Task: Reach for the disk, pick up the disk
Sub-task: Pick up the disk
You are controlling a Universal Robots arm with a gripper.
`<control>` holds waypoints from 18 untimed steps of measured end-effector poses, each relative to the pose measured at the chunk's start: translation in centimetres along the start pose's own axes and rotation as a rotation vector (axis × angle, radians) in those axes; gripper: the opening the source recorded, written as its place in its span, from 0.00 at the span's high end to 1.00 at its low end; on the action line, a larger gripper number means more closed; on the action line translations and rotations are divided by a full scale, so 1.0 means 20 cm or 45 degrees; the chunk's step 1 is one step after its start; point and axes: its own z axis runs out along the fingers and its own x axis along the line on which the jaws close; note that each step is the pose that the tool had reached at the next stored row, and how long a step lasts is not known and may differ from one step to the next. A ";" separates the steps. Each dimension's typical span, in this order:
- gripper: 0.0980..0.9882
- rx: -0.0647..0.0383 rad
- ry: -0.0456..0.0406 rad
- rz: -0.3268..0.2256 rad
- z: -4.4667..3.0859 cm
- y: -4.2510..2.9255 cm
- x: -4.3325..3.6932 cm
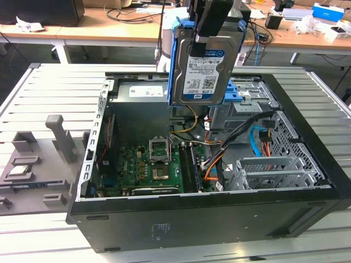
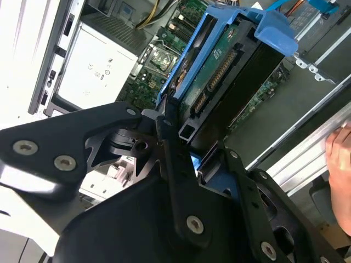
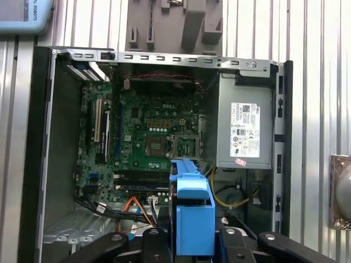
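The disk hangs upright above the open computer case, its silver face and white-and-blue label turned to the exterior view, with a blue bracket along its edges. My gripper holds it from the top, shut on it. In the second wrist view, the black fingers clamp the end of the disk in its blue bracket. The first wrist view shows the bracket's blue edge between the gripper fingers, over the motherboard.
The case lies on its side on a slatted metal table, with a power supply, cables and drive cages inside. A grey fixture stands at the exterior view's left. A person's hand shows near the case.
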 end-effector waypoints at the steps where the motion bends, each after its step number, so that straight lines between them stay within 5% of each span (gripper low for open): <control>1: 0.70 0.000 0.000 0.000 0.000 0.000 0.008; 18: 0.70 0.000 0.000 0.000 0.001 0.005 0.112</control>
